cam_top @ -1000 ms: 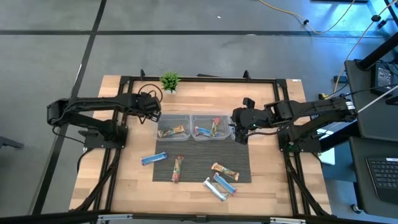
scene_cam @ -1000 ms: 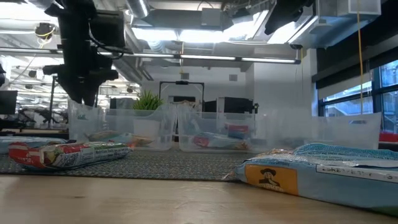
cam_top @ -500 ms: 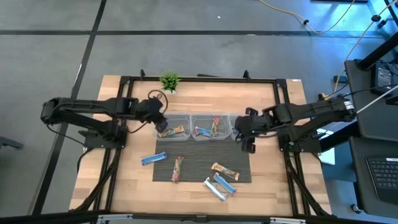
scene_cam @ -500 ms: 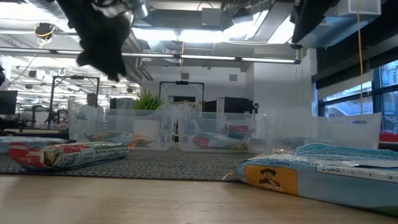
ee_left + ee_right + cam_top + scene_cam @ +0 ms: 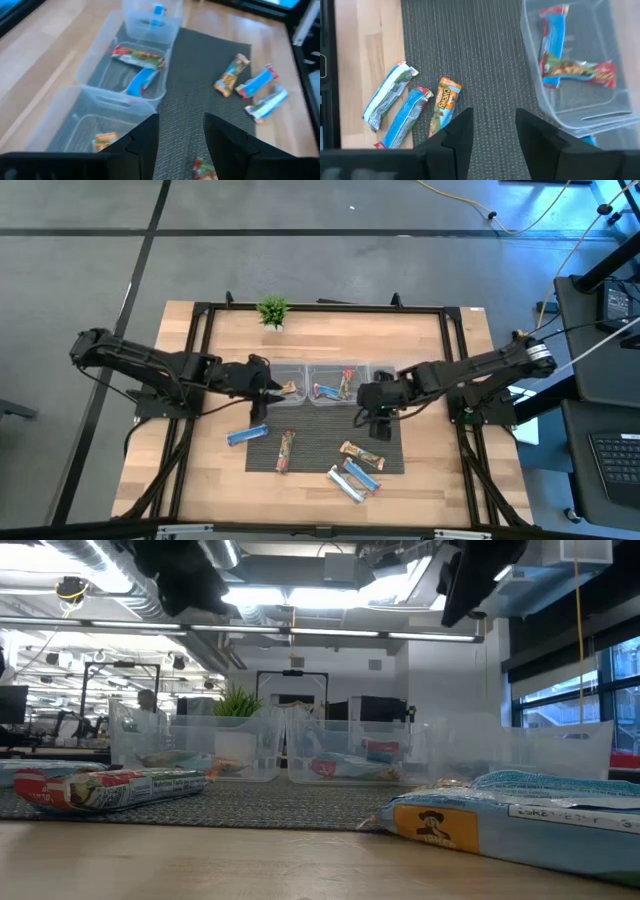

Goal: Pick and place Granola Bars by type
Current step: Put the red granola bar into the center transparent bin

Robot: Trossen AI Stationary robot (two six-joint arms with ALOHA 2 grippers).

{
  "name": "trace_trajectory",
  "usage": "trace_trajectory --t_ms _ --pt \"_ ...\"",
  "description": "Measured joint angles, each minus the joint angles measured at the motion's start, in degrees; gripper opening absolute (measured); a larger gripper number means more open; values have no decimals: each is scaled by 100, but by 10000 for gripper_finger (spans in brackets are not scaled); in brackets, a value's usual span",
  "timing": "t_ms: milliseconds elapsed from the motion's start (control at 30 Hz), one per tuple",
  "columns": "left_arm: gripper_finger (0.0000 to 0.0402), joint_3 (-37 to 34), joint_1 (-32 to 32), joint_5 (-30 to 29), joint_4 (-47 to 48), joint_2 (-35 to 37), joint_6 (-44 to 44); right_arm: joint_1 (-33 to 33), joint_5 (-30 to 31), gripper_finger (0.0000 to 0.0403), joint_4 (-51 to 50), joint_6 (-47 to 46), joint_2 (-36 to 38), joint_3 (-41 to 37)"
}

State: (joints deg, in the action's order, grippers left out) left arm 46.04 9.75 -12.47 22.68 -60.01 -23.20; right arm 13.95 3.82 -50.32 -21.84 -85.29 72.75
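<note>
Five granola bars lie loose: a blue one [image 5: 247, 434] at the dark mat's left edge, and on the mat [image 5: 320, 442] a red multicoloured one [image 5: 287, 450], an orange-brown one [image 5: 360, 453] and a blue one [image 5: 362, 475]; a silvery-white one [image 5: 346, 484] lies mostly on the bare wood at the mat's near edge. More bars lie in the clear bins: an orange one [image 5: 105, 140] in the left bin [image 5: 280, 385], a red one [image 5: 577, 72] and a blue one [image 5: 555, 30] in the middle bin [image 5: 335, 385]. My left gripper [image 5: 182, 150] is open and empty above the left bin's near side. My right gripper [image 5: 495, 140] is open and empty above the mat, just near of the bins.
A third clear bin [image 5: 150, 22] holding a blue bar stands to the right of the middle one, partly under my right arm. A small green plant [image 5: 272, 310] stands at the table's far edge. Bare wood lies left and right of the mat.
My left gripper has gone from beyond the left bin's far left corner toward the right and near edge, ending over that bin. My right gripper has gone from the bins' right end toward the near edge and left, over the mat. The bars have not moved.
</note>
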Motion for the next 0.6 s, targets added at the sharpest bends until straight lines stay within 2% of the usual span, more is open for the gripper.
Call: trace_trajectory --t_ms 300,600 --pt "148 0 479 207 -285 0 -29 155 -99 150 351 -402 -505 0" --pt "144 0 707 182 -368 0 -572 570 42 150 596 -786 -749 0"
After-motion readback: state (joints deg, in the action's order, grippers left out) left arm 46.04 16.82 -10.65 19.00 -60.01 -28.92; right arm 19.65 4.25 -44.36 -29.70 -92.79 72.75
